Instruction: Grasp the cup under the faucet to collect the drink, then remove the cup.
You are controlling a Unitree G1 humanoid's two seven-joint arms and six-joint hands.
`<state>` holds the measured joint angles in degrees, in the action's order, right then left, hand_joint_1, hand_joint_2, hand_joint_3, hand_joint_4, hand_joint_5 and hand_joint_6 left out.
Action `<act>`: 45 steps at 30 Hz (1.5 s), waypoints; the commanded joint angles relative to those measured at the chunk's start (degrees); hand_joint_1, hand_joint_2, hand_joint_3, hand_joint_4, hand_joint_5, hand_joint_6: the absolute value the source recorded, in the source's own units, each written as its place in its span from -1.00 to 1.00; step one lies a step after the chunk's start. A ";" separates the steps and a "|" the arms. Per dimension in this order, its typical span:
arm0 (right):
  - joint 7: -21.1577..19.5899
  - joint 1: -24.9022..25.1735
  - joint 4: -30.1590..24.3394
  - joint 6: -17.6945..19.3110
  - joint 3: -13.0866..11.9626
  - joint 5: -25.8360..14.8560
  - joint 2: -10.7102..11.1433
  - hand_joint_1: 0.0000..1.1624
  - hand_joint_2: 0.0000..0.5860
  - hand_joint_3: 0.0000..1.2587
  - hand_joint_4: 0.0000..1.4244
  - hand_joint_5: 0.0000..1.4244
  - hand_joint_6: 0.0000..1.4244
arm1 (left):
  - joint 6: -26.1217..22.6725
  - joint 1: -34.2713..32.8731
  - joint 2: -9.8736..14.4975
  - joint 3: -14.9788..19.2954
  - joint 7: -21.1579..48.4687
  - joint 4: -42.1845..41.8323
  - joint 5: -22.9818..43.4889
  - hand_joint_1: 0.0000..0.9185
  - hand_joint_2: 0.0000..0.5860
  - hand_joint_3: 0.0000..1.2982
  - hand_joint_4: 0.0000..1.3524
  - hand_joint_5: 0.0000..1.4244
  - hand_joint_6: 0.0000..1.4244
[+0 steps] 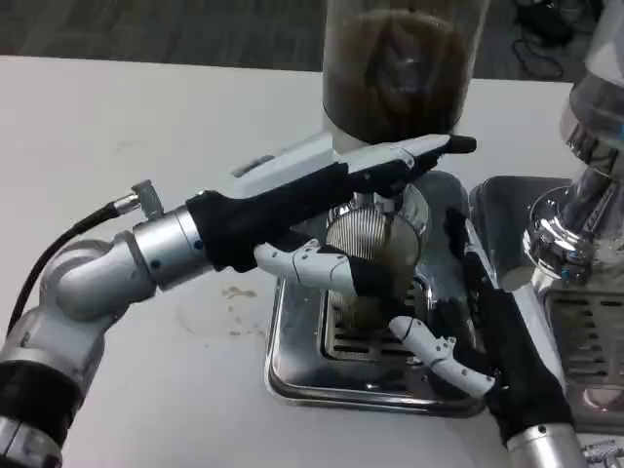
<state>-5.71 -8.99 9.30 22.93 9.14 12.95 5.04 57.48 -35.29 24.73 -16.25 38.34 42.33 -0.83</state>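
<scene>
Fingers (322, 265) of our left hand (336, 219) are open at the tap, above the thin, slippery cup (373, 255); our right hand (468, 322), open, is waiting at four o'clock.

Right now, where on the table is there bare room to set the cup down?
Bare white table lies left of the drip tray, behind the left forearm. Around the cup it is crowded: left robot hand, right robot hand, second tray.

White table (146, 117) w/ faint stains; dark carpeted floor (166, 29) beyond, cables (546, 19) top right.
</scene>
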 commanded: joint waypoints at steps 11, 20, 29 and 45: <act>1.02 3.42 4.72 2.19 -1.36 -2.54 -0.72 -0.05 -0.24 -1.00 -1.00 -1.00 -1.00 | -0.42 2.04 1.53 -1.71 1.83 0.12 -3.85 -1.00 -0.77 -0.90 -1.00 -0.95 -0.94; 1.59 4.63 5.90 2.30 -1.62 -3.27 -0.91 -0.07 -0.22 -1.00 -1.00 -1.00 -1.00 | -0.65 2.16 1.52 -1.56 1.73 0.37 -3.40 -1.00 -0.77 -0.89 -1.00 -0.95 -0.94; 1.80 5.09 6.82 2.51 -1.57 -3.39 -1.05 -0.08 -0.20 -1.00 -1.00 -1.00 -1.00 | -3.70 2.07 0.39 0.13 4.73 1.02 3.22 -1.00 -0.78 -0.89 -1.00 -0.95 -0.94; 1.01 5.18 8.13 3.09 -1.77 -2.68 -2.02 -0.07 -0.18 -1.00 -1.00 -1.00 -1.00 | -8.38 1.64 -3.55 7.48 12.51 0.35 14.33 -1.00 -0.74 -0.81 -1.00 -0.86 -0.87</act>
<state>-4.13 -4.41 16.64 24.74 7.76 9.88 3.10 49.65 -34.19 21.79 -9.91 49.01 42.64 12.16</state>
